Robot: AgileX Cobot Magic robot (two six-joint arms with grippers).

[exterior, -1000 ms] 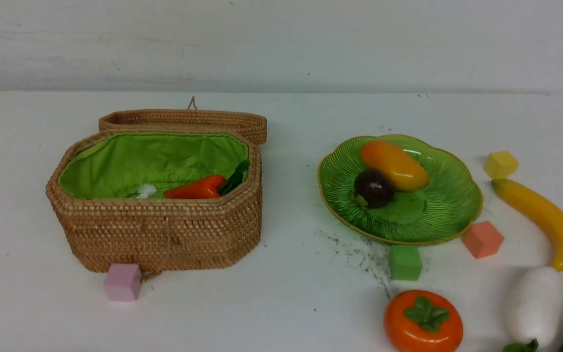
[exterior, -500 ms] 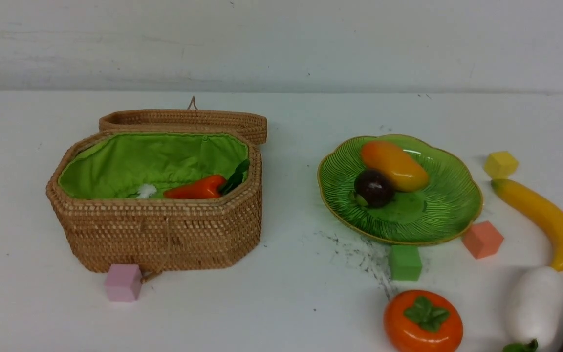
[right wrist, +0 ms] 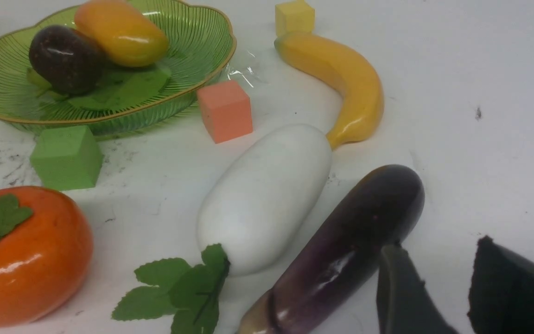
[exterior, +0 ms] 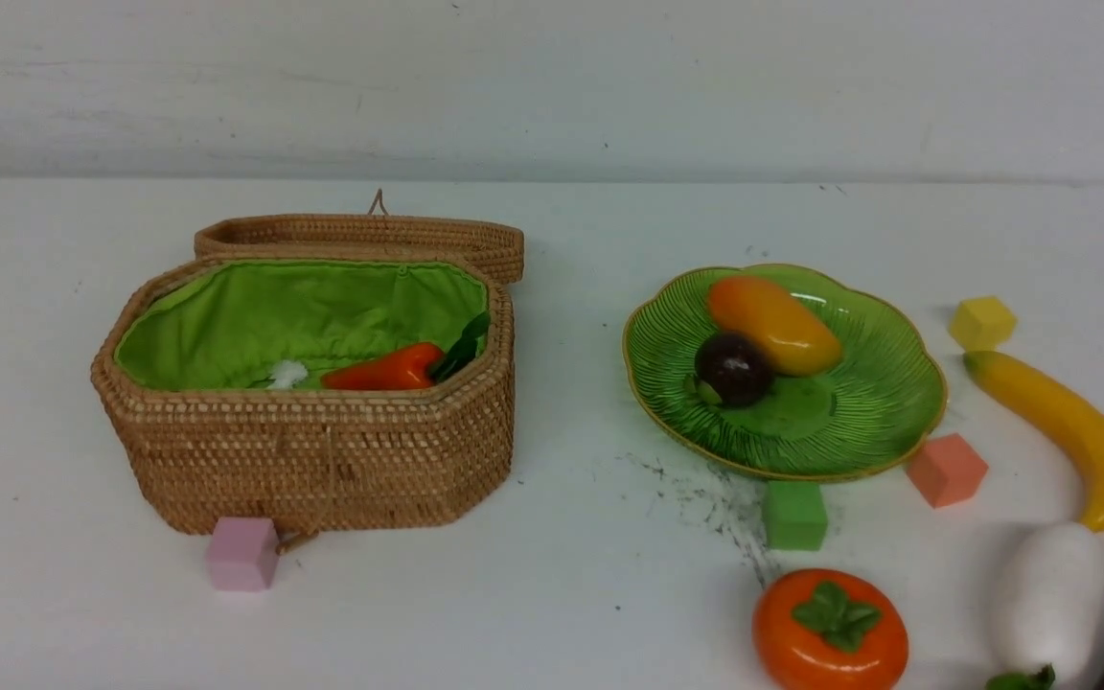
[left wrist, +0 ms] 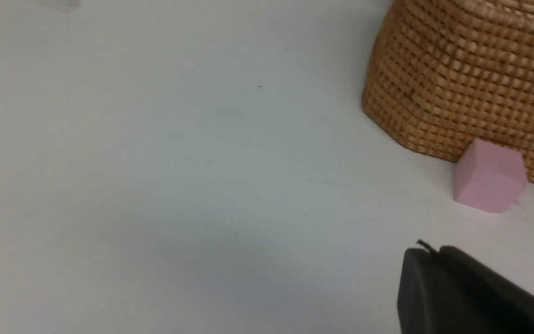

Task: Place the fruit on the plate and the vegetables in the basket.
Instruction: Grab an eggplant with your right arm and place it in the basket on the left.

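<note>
Surface: white table, which I see running back to a pale grey wall. There are dark scuffs on it.

Left gripper: fingers together, holding nothing, over bare table. The pink cube sits near it, just ahead. The basket stands directly beyond, with the cube just beside its wicker wall.

Right gripper: jaws apart, nothing between them. The eggplant lies just beside one finger; I cannot tell whether they touch.

Containers:
- Basket: lid thrown back behind it, green lining exposed. Inside, the carrot lies along the wall facing the grippers, with a small white tuft by its tip. It is well apart from the right gripper.
- Plate: green with a gold rim, beyond the loose items from the right gripper. It holds the mango and the mangosteen, which touch.

Loose on the table, outward from the right gripper:
- Radish: alongside the eggplant, leaves at the gripper's end.
- Banana: beyond the radish, its near tip just beside it.
- Persimmon: past the radish's leaves, well apart from the gripper.
- Coral cube and green cube: both just beside the plate's rim.
- Yellow cube: at the banana's far end, farthest off.
</note>
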